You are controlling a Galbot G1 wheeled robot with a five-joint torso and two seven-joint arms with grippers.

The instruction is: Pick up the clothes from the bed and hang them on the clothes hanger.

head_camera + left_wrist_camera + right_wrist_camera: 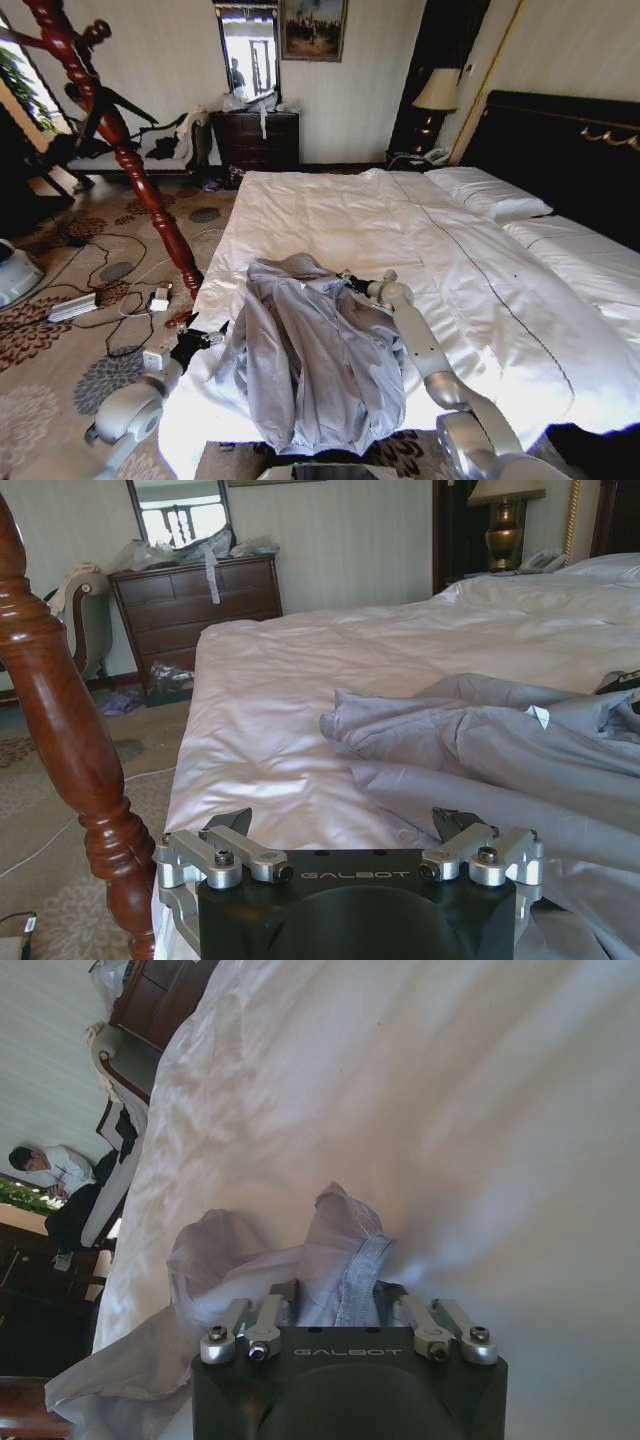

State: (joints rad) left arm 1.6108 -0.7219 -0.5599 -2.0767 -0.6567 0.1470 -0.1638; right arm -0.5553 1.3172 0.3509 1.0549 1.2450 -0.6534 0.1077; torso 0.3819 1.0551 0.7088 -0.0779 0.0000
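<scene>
White bedding covers the bed [480,270], and the clothes [310,350] lie crumpled near its foot edge, spread ready for lifting. At their collar end the right gripper [352,281] is closing its jaws on a fold of grey cloth. Beside the foot corner the left gripper [352,832] waits, jaws wide apart, empty.

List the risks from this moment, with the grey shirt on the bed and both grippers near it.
1. The right gripper is closing on only a small fold near the collar of the grey shirt; thin cloth could slip out when lifted.
2. That fold lies against the white duvet, so bedding might get pulled up too.
3. The left gripper is open at the bed's edge beside the wooden post; a swing could strike it.
</scene>
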